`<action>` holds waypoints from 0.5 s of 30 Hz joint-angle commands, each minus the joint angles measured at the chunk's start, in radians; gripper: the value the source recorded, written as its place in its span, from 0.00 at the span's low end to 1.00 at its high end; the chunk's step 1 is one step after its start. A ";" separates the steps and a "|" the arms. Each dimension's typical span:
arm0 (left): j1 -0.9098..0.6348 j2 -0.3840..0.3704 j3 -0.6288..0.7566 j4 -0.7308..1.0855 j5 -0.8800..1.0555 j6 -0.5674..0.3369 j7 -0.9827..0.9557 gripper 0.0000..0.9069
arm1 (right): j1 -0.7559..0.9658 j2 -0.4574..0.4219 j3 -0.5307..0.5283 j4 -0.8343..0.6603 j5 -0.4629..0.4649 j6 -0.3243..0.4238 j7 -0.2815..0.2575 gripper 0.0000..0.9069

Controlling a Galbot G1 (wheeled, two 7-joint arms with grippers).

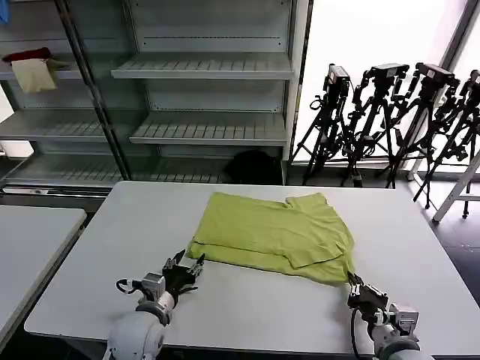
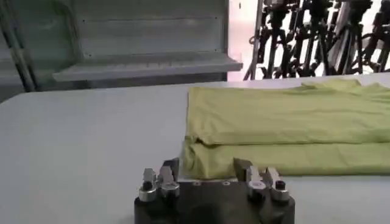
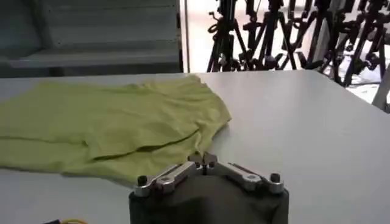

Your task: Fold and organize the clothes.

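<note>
A lime yellow-green T-shirt (image 1: 277, 229) lies partly folded on the white table (image 1: 247, 307), with its near part doubled over. My left gripper (image 1: 187, 262) rests low on the table at the shirt's near-left corner. In the left wrist view the left gripper (image 2: 207, 165) is open, and the folded edge of the T-shirt (image 2: 286, 122) lies right between its fingertips. My right gripper (image 1: 352, 282) is at the near-right corner. The right wrist view shows the right gripper (image 3: 203, 159) shut on the tip of that corner of the T-shirt (image 3: 109, 122).
Grey shelves (image 1: 202, 67) stand behind the table, with a red cloth (image 1: 26, 54) and a cream cloth (image 1: 34, 75) on one at the far left. Black tripods (image 1: 390, 112) cluster at the back right. A second table (image 1: 30, 240) stands to the left.
</note>
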 commanded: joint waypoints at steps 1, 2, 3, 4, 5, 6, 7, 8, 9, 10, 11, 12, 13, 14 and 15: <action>-0.026 0.003 0.008 0.039 0.001 0.005 -0.019 0.00 | -0.003 0.001 -0.001 0.006 0.002 0.001 0.000 0.00; -0.025 0.003 0.009 0.037 0.004 0.003 -0.023 0.00 | -0.003 0.001 -0.001 0.006 0.002 0.001 -0.001 0.00; -0.023 0.003 0.008 0.034 0.009 0.000 -0.023 0.00 | -0.003 0.001 -0.001 0.006 0.002 0.001 -0.001 0.00; -0.022 0.004 0.011 0.030 0.013 -0.003 -0.027 0.00 | -0.003 0.001 -0.001 0.006 0.002 0.001 -0.002 0.00; -0.021 0.005 0.014 0.027 0.018 -0.003 -0.032 0.00 | -0.003 0.001 -0.001 0.006 0.003 0.001 -0.002 0.00; -0.020 0.005 0.014 0.025 0.027 -0.007 -0.030 0.00 | -0.003 0.001 -0.001 0.006 0.003 0.001 -0.003 0.00; -0.019 0.006 0.018 0.023 0.031 -0.014 -0.031 0.00 | -0.003 0.001 -0.001 0.006 0.003 0.001 -0.003 0.00; -0.018 0.007 0.021 0.022 0.039 -0.019 -0.032 0.00 | -0.003 0.000 -0.001 0.006 0.004 0.001 -0.004 0.00; -0.017 0.007 0.022 0.021 0.042 -0.023 -0.033 0.00 | -0.004 0.001 -0.001 0.007 0.005 0.001 -0.005 0.00; -0.015 0.007 0.022 0.020 0.048 -0.026 -0.034 0.00 | -0.005 0.000 -0.001 0.009 0.008 0.001 -0.006 0.00; -0.013 0.006 0.022 0.018 0.055 -0.035 -0.037 0.00 | -0.006 -0.001 -0.001 0.010 0.009 0.001 -0.005 0.00; -0.011 0.006 0.022 0.017 0.060 -0.036 -0.038 0.00 | -0.007 -0.001 -0.001 0.011 0.012 0.001 -0.005 0.00; -0.006 0.007 0.021 0.014 0.066 -0.043 -0.041 0.00 | -0.010 -0.002 -0.002 0.015 0.016 0.001 -0.004 0.00; 0.004 0.009 0.019 0.002 0.074 -0.046 -0.043 0.00 | -0.014 -0.003 -0.003 0.019 0.030 0.001 -0.001 0.00; 0.012 0.011 0.017 -0.006 0.078 -0.047 -0.043 0.00 | -0.015 -0.005 -0.002 0.022 0.043 0.001 0.000 0.00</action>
